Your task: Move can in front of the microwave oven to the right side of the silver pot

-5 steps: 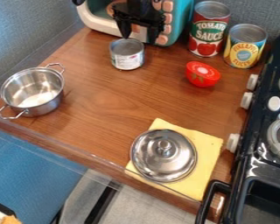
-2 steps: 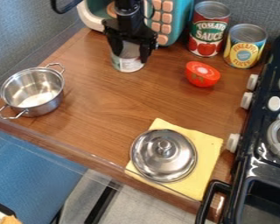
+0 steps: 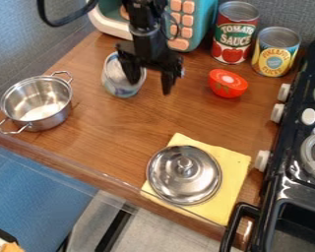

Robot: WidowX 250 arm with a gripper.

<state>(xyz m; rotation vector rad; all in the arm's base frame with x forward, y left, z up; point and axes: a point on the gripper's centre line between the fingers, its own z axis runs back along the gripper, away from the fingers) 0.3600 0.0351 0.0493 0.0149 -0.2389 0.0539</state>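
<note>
The black gripper [image 3: 149, 87] hangs over the counter in front of the microwave, its two fingers spread apart with bare wood showing between them. The small can [image 3: 114, 78] is at the gripper's left side and looks tilted. The left finger covers part of the can; whether they touch I cannot tell. The silver pot [image 3: 36, 102] stands at the counter's left edge, uncovered, with the can up and to its right. The teal and white microwave oven [image 3: 182, 24] is at the top, partly behind the arm.
Tomato sauce can [image 3: 235, 34] and pineapple can [image 3: 276, 51] stand at the upper right, near a red toy tomato half [image 3: 228, 83]. A silver lid [image 3: 184, 174] lies on a yellow cloth [image 3: 234, 167] at the front. The black stove [image 3: 292, 162] borders the right side.
The gripper has come down from the microwave, over the can, then forward and slightly right. The can, upright before, has shifted left and forward and now leans.
</note>
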